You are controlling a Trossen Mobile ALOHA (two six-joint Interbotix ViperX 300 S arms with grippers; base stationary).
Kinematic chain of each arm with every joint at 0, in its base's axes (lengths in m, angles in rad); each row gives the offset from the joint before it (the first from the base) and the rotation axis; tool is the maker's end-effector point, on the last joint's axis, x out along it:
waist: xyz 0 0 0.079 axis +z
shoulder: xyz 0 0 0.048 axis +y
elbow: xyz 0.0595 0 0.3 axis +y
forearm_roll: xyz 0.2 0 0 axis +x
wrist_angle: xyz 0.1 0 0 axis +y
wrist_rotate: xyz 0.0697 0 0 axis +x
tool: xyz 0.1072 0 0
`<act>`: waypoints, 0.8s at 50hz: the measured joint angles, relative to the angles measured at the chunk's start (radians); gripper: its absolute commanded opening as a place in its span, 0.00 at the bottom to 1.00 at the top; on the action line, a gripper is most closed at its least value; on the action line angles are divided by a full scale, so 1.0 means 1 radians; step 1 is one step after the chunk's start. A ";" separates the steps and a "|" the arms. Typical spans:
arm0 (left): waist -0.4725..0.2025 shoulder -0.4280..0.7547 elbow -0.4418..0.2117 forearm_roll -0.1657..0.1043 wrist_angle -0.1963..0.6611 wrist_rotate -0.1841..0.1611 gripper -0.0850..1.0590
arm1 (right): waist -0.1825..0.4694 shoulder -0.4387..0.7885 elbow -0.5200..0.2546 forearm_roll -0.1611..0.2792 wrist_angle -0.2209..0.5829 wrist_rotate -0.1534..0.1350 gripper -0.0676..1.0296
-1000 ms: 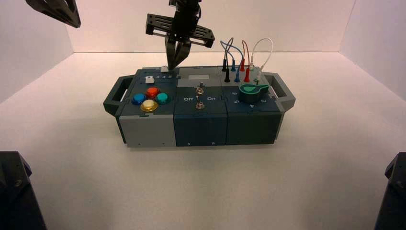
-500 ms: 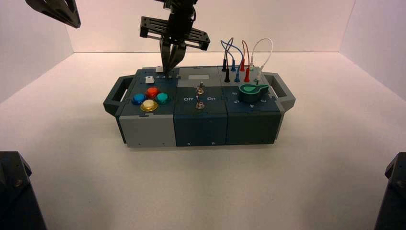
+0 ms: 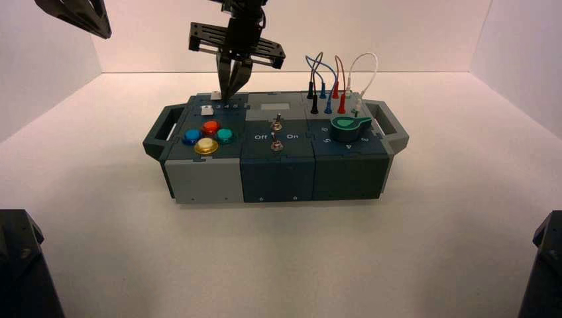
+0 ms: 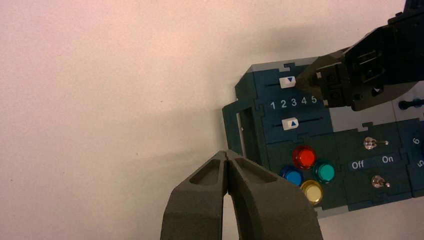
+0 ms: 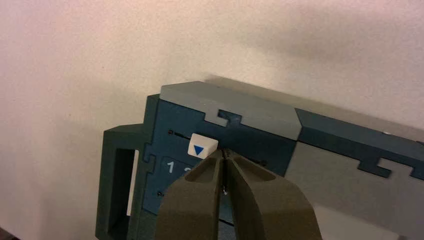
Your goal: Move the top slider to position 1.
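Right gripper [image 5: 225,151] is hovering over the box's [image 3: 277,142] far left panel, its 2 fingers pressing together, tips sitting just beside the top slider [image 5: 203,145] on its high-number side; whether they are touching it, I cannot tell. The slider is sitting around 2 to 3, short of the slot's 1 end. Left gripper [image 4: 226,154] is waiting left of the box, fingers meeting.
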 measured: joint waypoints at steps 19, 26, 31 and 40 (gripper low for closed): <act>0.000 -0.002 0.000 0.000 0.000 0.000 0.05 | 0.021 0.038 -0.067 0.000 0.035 0.000 0.04; -0.002 -0.002 0.000 0.002 0.000 0.000 0.05 | 0.026 0.049 -0.089 0.000 0.051 0.000 0.04; 0.000 -0.002 0.000 0.002 0.000 0.000 0.05 | 0.026 0.060 -0.107 0.000 0.063 0.000 0.04; 0.000 -0.002 0.000 0.002 0.000 0.002 0.05 | 0.026 0.074 -0.138 -0.002 0.097 0.000 0.04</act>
